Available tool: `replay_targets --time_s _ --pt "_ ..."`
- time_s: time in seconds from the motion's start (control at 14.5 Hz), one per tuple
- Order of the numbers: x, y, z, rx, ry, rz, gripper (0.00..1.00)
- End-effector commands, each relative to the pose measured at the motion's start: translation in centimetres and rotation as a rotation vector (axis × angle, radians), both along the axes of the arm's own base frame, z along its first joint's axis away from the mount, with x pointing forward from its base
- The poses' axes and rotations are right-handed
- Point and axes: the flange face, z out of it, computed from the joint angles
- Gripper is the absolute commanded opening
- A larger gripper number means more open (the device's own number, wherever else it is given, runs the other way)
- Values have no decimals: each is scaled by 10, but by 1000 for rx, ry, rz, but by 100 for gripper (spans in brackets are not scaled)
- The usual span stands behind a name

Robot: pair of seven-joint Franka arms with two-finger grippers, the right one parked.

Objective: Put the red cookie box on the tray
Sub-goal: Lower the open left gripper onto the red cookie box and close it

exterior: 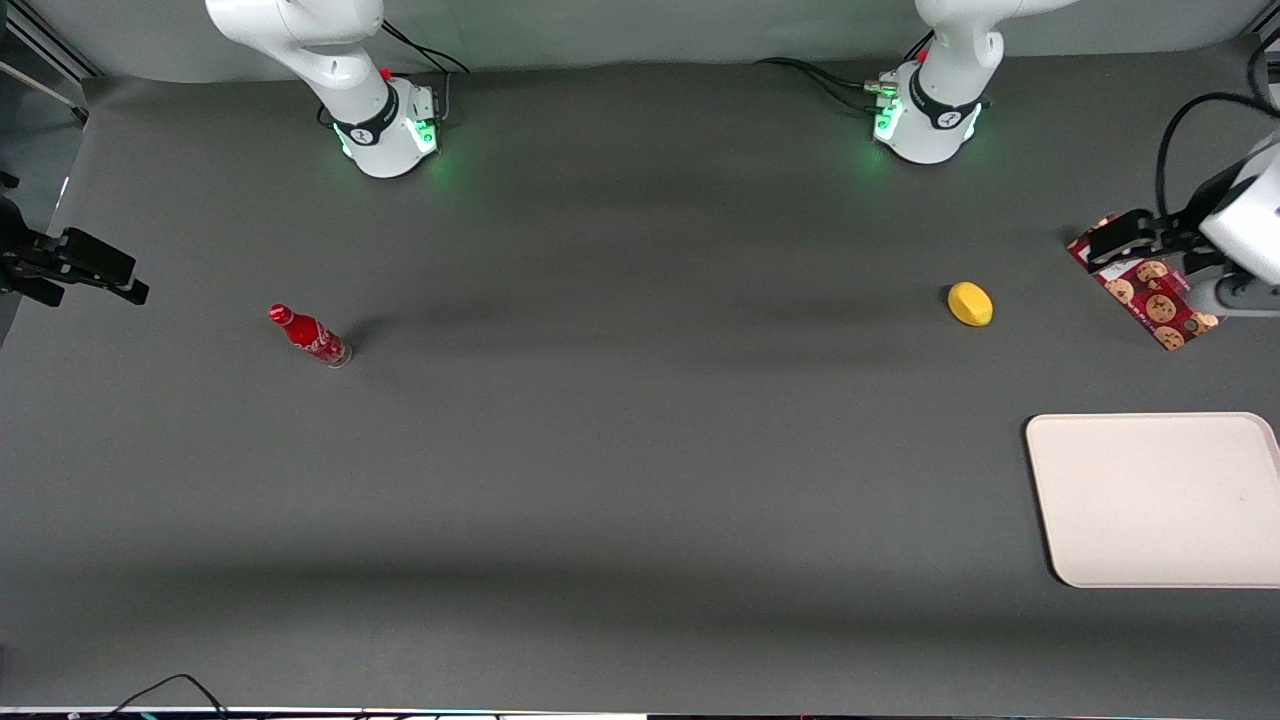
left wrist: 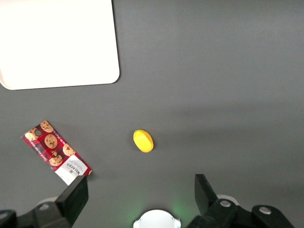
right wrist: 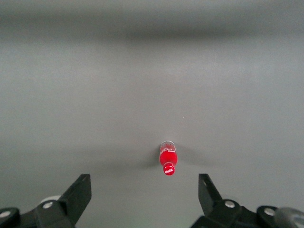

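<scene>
nothing placed yet: box on the table, tray bare

none of the task looks finished from where i sit. the box [exterior: 1145, 292] lies flat on the table [exterior: 640, 450] at the working arm's end, farther from the front camera than the tray [exterior: 1160, 500] and clear of it, with bare table between the two. the tray shows nothing on it in the front view or in the left wrist view, where i see only part of it [left wrist: 57, 42].

my gripper [exterior: 1125, 236] hangs over the label end of the box in the front view. its fingers [left wrist: 76, 197] are spread wide, and nothing sits between them. in the left wrist view the box [left wrist: 56, 153] lies at an angle just off one finger, not centred in the gap, and it looks small, so i judge the gripper to be well above it and not yet lined up.

a lemon [exterior: 970, 304] rests on the table beside the box, toward the parked arm's end; a bottle [exterior: 310, 336] stands much farther that way. neither is in my path to the tray, as far as i can judge.

left to do, i reckon: centre over the box, come down, grip it across its narrow side, lift, carry it nearer the front camera and set it on the tray.
</scene>
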Motion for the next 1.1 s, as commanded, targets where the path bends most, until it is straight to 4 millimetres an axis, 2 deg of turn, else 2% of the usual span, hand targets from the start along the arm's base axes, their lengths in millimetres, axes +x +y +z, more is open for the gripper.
replay_targets --time_s 0.0,0.14,0.21,0.28,0.41,0.55,0.62,0.69,0.9,0.97,1.03 --pt "-9 6 10 -6 54 -55 100" --pt "-9 20 9 -4 62 -39 100" --pt "-10 37 5 0 81 5 100" --pt "-15 62 -1 8 128 55 100" --pt "-23 136 -9 87 155 174 100" --pt "-20 196 -39 146 203 234 100" --pt "-21 222 -59 142 200 243 100" --pt "-24 246 -87 141 192 248 100" --pt "-43 304 -195 142 164 298 100" --pt "-48 310 -233 137 166 272 100" --pt "-55 317 -260 139 157 257 100"
